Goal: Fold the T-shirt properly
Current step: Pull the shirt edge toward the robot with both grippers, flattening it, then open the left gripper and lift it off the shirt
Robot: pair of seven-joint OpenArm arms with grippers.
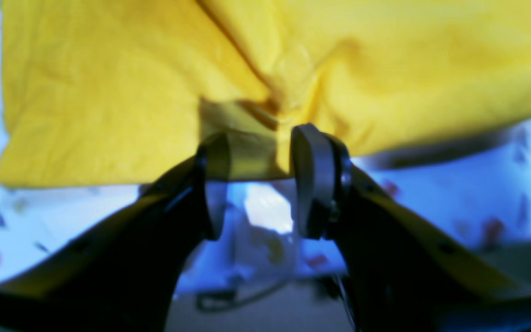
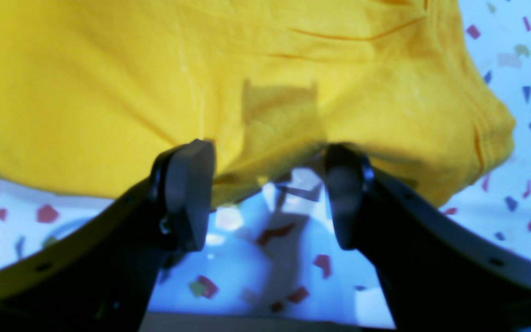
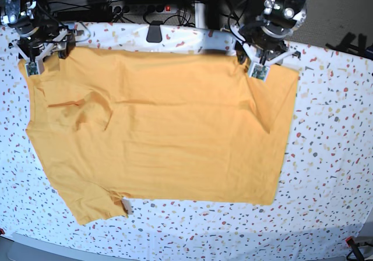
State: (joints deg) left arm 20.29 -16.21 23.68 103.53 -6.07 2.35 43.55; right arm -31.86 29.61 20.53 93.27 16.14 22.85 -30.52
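Note:
The orange-yellow T-shirt [image 3: 163,127] lies spread flat on the table, one sleeve at the lower left and its long far edge along the back. My left gripper [image 3: 260,63] is at the far right corner of that edge. In the left wrist view the left gripper [image 1: 258,154] is open, its jaws apart on either side of a puckered bit of the T-shirt [image 1: 109,92] hem. My right gripper [image 3: 42,54] is at the far left corner. There the right gripper [image 2: 265,170] stands wide open with the T-shirt [image 2: 109,92] edge between its fingertips.
A white cover with coloured specks [image 3: 332,156] covers the table around the shirt. Cables and a power strip [image 3: 157,7] run behind the back edge, with a dark clamp [image 3: 153,34] at the back middle. The table's front edge runs along the bottom of the base view.

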